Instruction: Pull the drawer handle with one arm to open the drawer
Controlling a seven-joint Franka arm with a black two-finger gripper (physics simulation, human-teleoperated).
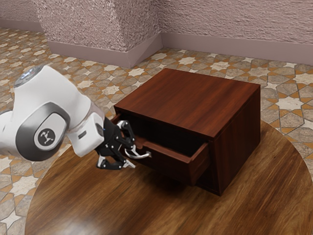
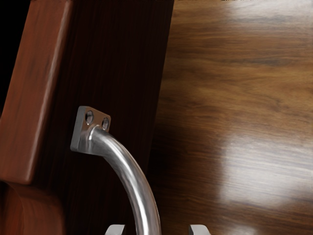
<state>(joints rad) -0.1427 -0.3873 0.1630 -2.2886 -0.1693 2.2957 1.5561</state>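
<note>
Step in hand: the pull. The drawer (image 1: 168,155) is part-way out of the cabinet (image 1: 195,98), its front well clear of the cabinet's face, dark gap showing behind it. Not fully open, by my read.

The gripper (image 1: 127,149) sits at the drawer front, on the side away from the cabinet, low over the tabletop (image 1: 171,210). The metal handle (image 2: 122,166) curves off its screw plate on the drawer front and runs down between the fingers (image 2: 199,229). The fingers stand apart. One tip is close beside the bar, the other has a clear gap to it, so it looks like a hook, not a clamp.

Next move calls for a straight pull away from the cabinet, along the drawer's slide. Keep the bar between the fingers, no sideways drift or the handle may slip out.
</note>
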